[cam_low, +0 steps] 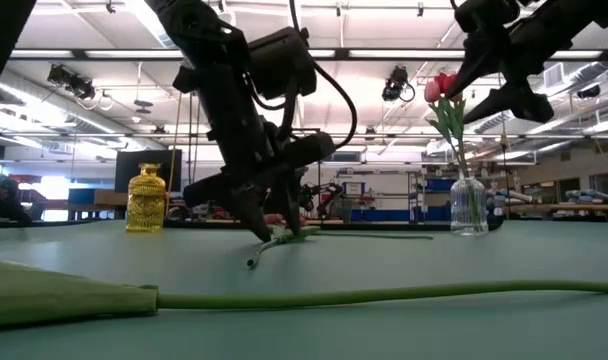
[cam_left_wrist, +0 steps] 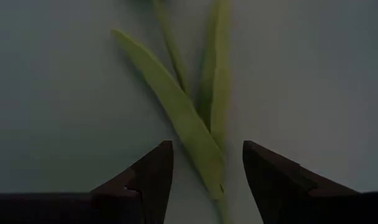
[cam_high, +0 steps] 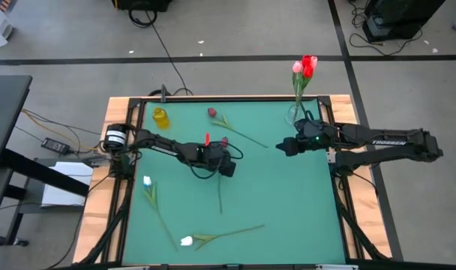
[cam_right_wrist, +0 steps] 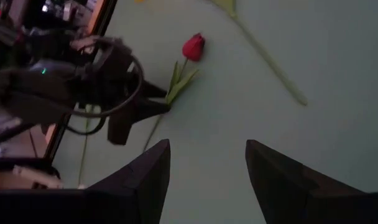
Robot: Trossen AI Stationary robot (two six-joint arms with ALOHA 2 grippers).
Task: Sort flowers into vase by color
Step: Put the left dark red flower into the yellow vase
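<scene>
A flat green mat [cam_high: 288,202] covers the wooden-framed table [cam_high: 99,202]. Near its centre the left gripper [cam_left_wrist: 207,171] is lowered onto a bright red tulip [cam_right_wrist: 193,47]. Its two dark, wedge-shaped fingers [cam_left_wrist: 153,174] stand apart, straddling the thin stem and long, smooth, blade-like leaves without pinching them. From above, only a sliver of the red bud shows at about 1 o'clock of the gripper body.

The right gripper [cam_right_wrist: 207,165] hangs above the mat at roughly 3 o'clock from the centre, just in front of the clear glass vase [cam_low: 468,205]. Its fingers are also spread, with nothing between them. That vase, a small ribbed bottle with a narrow neck, stands at the far right corner, about 1 o'clock, and holds three tulips [cam_high: 304,67]: two red buds and one pink, on upright green stems.

A second vase, of knobbly amber-yellow glass [cam_low: 146,199], sits at the far left, about 11 o'clock, with nothing showing in it.

Loose on the mat besides the red one are three more flowers. A dark red tulip [cam_high: 212,113] lies at about 12 o'clock, its stem running diagonally towards the right. Two white tulips lie nearer the front: one [cam_high: 148,181] at about 8 o'clock, the other [cam_high: 187,241] at about 7 o'clock, with a long, curving stem stretched out rightward. In all, seven flowers are in view.
</scene>
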